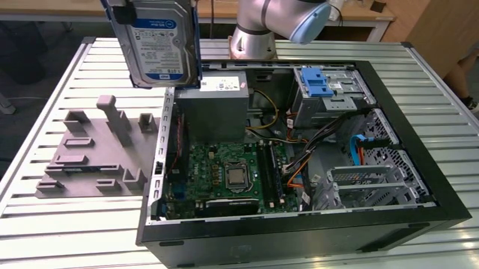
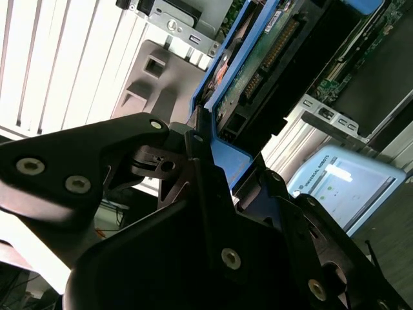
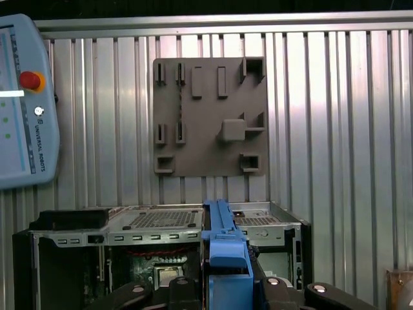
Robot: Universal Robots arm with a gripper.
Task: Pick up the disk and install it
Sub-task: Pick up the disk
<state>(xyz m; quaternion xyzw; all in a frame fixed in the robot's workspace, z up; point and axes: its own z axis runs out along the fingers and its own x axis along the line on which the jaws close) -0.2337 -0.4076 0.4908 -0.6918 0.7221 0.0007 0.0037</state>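
The disk [image 1: 157, 42] hangs upright in the air above the back corner of the open computer case [image 1: 299, 227], toward the exterior view's left. It is a silver hard drive with a blue-and-white label, framed by a blue carrier. In the second wrist view my gripper [image 2: 226, 161] is shut on the disk [image 2: 258, 71], its black fingers [image 2: 193, 139] clamping the blue carrier's edge. The first wrist view looks down along the carrier's blue edge [image 3: 222, 245] between the fingers of the gripper [image 3: 226, 284], with the case below.
A grey fixture plate [image 1: 90, 151] with raised blocks lies on the slatted table at the exterior view's left of the case. Inside the case are a grey power supply [image 1: 213, 106], a motherboard [image 1: 224, 174], a blue caddy [image 1: 318, 84] and a metal drive cage [image 1: 374, 179]. A teach pendant [image 3: 26, 103] lies on the table.
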